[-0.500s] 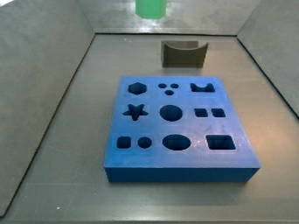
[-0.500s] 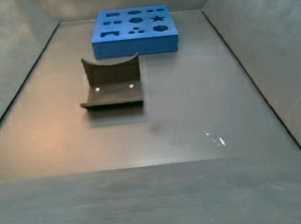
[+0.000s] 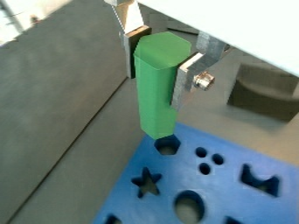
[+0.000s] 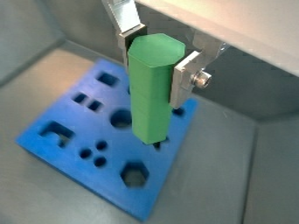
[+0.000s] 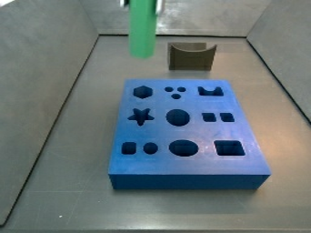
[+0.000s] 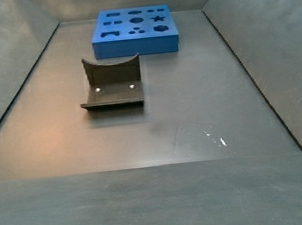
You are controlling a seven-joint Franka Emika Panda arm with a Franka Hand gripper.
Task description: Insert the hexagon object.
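Observation:
My gripper (image 3: 158,68) is shut on the hexagon object (image 3: 158,87), a bright green peg held upright between the silver fingers (image 3: 188,74) in both wrist views (image 4: 152,87). In a side view the peg (image 5: 144,27) hangs above and behind the blue block (image 5: 183,177), over the floor between the block's far left corner and the back wall. The gripper itself is above that view's edge. The block's hexagon hole (image 5: 144,91) is at its far left corner. In a wrist view that hole (image 3: 169,145) shows just below the peg's lower end. It also shows in a wrist view (image 4: 135,176).
A dark grey curved block (image 5: 191,56) stands behind the blue block near the back wall. It also shows in a side view (image 6: 112,83) and a wrist view (image 3: 268,92). Grey walls enclose the floor on the sides. The blue block (image 6: 138,47) has several other shaped holes.
In the side view the green peg has come down and slightly left; before only its lower end showed at the top edge, now much of its length shows.

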